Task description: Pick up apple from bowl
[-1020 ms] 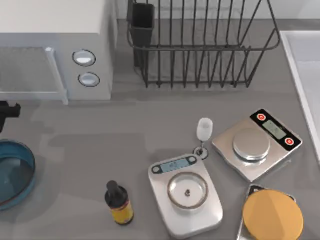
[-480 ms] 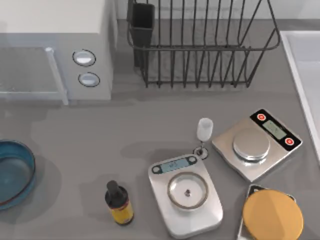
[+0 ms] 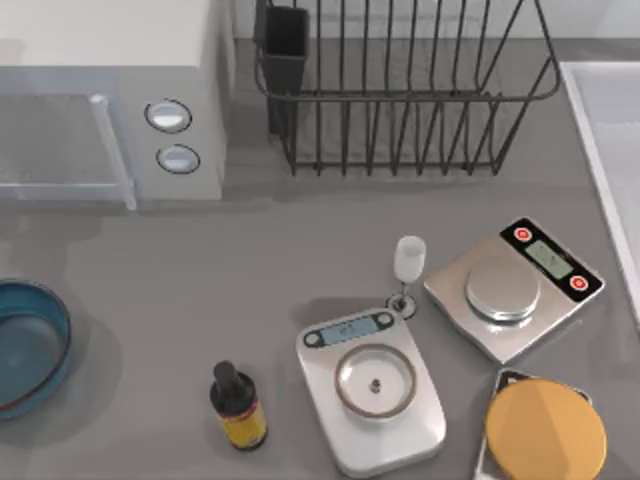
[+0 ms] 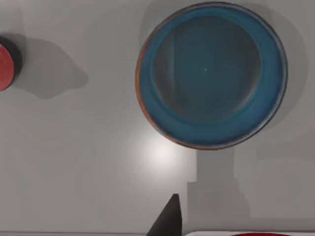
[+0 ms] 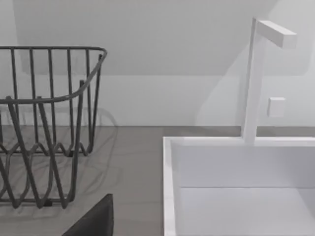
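— What was the left gripper doing, and was it carrying anything?

— I could not tell. From the left wrist view, one dark fingertip (image 4: 167,221) poked in at the edge, above bare table (image 4: 74,162) just beside the bowl (image 4: 211,73), touching nothing. Whether the fingers were spread or pressed together was not visible. The camera looked straight down, so the wrist pointed downward over the bowl.

— And the bowl itself?

— It sat at the table's left edge (image 3: 25,345), its blue inside bare. A red round thing (image 4: 4,64), cut by the frame, lay apart from it.

— The right arm?

— It faced the dish rack (image 5: 44,123) and sink (image 5: 236,187).
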Controlling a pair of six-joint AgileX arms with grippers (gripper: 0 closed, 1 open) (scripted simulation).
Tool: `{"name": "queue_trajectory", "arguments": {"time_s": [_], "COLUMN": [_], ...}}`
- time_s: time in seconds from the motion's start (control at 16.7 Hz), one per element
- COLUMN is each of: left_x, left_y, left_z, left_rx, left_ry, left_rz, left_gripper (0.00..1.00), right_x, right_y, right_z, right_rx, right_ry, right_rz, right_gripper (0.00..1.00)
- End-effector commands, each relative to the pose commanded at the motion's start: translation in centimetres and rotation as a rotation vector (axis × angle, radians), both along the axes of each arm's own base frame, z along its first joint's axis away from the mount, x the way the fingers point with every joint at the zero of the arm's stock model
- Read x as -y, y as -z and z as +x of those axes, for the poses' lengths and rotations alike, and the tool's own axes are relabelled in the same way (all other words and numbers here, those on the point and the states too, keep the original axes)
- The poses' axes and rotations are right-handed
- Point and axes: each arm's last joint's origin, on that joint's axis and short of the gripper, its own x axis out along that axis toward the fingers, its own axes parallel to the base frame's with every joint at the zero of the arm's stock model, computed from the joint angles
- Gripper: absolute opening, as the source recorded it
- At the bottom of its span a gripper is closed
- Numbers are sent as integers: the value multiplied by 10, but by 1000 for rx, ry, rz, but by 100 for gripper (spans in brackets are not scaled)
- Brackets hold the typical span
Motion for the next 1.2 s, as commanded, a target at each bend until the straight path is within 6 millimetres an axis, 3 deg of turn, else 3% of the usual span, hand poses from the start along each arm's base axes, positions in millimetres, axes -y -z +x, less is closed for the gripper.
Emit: {"name": "queue_trajectory", "arguments": {"time_s": [0.18, 0.3, 0.42, 0.6, 0.72, 0.84, 1.02, 1.2], "left_x": [3, 19, 51, 130, 189, 236, 272, 273], "left_y": [2, 9, 21, 48, 69, 88, 105, 106], "left_z": [4, 19, 40, 64, 68, 65, 59, 59], "left_rx": [0, -7, -16, -27, -31, -32, -30, -30], "left_ry": [-3, -4, -4, -1, 1, 0, -1, -1], "left_rz": [0, -4, -7, -11, -12, -14, -18, -18], "left_gripper": [0, 0, 0, 0, 0, 0, 0, 0], "right_x": [0, 0, 0, 0, 0, 0, 0, 0], "right_y": [0, 0, 0, 0, 0, 0, 0, 0], "right_z": [0, 0, 0, 0, 0, 0, 0, 0], "right_rx": [0, 0, 0, 0, 0, 0, 0, 0], "right_ry": [0, 0, 0, 0, 0, 0, 0, 0], "right_rz": [0, 0, 0, 0, 0, 0, 0, 0], "right_gripper": [100, 100, 100, 100, 100, 100, 100, 100]}}
